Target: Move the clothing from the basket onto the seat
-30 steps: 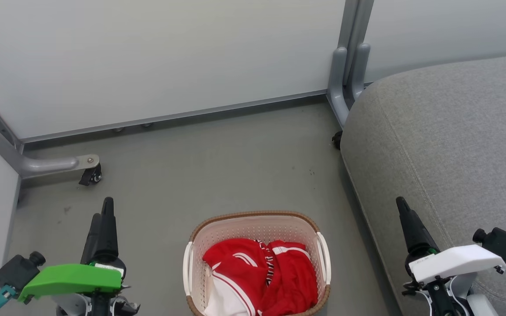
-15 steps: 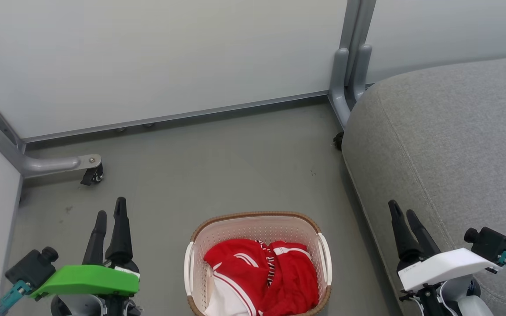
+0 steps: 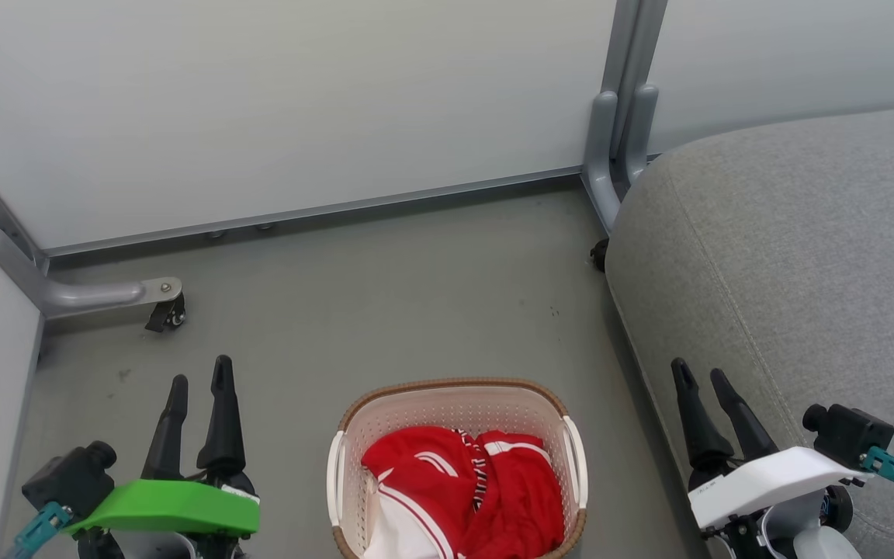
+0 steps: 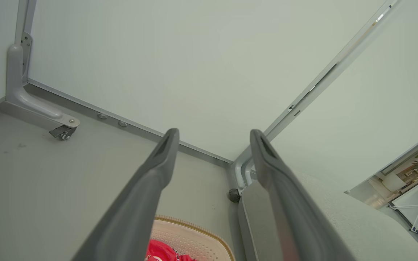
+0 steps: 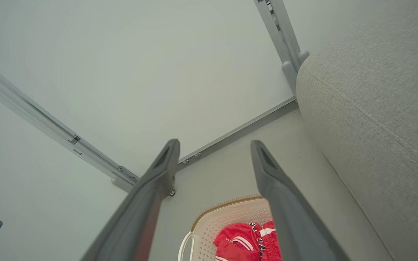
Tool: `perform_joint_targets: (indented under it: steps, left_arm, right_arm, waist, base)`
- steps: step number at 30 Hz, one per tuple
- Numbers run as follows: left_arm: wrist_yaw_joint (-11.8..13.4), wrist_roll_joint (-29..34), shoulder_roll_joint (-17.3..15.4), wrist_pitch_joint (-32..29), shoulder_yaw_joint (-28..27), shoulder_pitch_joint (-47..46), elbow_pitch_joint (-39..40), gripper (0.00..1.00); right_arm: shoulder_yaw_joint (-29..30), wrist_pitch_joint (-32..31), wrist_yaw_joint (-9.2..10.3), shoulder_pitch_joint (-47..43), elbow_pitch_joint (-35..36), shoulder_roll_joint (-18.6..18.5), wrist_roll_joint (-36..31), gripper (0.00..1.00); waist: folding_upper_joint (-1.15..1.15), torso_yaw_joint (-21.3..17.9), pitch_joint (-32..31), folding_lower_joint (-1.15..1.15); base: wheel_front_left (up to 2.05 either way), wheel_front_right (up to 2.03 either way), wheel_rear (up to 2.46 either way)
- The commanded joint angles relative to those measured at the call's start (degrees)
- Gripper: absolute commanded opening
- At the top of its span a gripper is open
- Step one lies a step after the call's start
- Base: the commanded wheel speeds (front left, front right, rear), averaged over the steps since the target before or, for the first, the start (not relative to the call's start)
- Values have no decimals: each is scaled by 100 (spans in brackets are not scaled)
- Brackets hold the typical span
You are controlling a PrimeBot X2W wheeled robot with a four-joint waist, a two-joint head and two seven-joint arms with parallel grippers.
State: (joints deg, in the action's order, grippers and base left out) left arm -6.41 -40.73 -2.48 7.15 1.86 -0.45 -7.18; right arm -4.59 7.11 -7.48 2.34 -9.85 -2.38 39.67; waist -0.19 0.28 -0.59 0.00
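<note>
Red clothing [image 3: 466, 497] with white stripes and a white panel lies bunched inside the cream basket [image 3: 455, 388], which stands on the floor at the bottom centre of the head view. The grey seat [image 3: 804, 256] fills the right side. My left gripper [image 3: 199, 376] hovers open to the left of the basket, nothing between its fingers. My right gripper [image 3: 701, 373] stands open over the seat's front edge, right of the basket. The right wrist view shows the clothing [image 5: 245, 241], the basket [image 5: 227, 212] and the seat [image 5: 376, 108]; the left wrist view catches the basket rim [image 4: 194, 226].
Pale partition panels [image 3: 299, 101] close the back and left. A grey panel foot with a caster [image 3: 164, 310] juts onto the floor at the left. Another post and foot [image 3: 610, 163] stands beside the seat's far corner. Bare grey floor [image 3: 385, 303] lies beyond the basket.
Both grippers are open. Each arm has drawn slightly inward and lower in the picture, while the whole head view has shifted a little.
</note>
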Motion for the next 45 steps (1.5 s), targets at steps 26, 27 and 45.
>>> perform_joint_targets:
  steps: [26,27,45]
  left_arm:
    - [-50,1465,-51,418,192,140,214,100]
    - [-50,1522,-51,427,193,151,222,100]
    - [-59,2294,-55,634,162,298,275,100]
  right_arm:
    - [31,418,-2,-140,159,-50,-1264,100]
    - [26,427,-2,-142,159,-51,-1317,100]
    - [-115,642,-2,-168,199,-59,-2131,100]
  waist:
    - [13,66,-72,0]
    - [14,62,-76,0]
    - [16,50,-124,0]
  base:
    - [0,0,0]
    - [0,0,0]
    - [0,0,0]
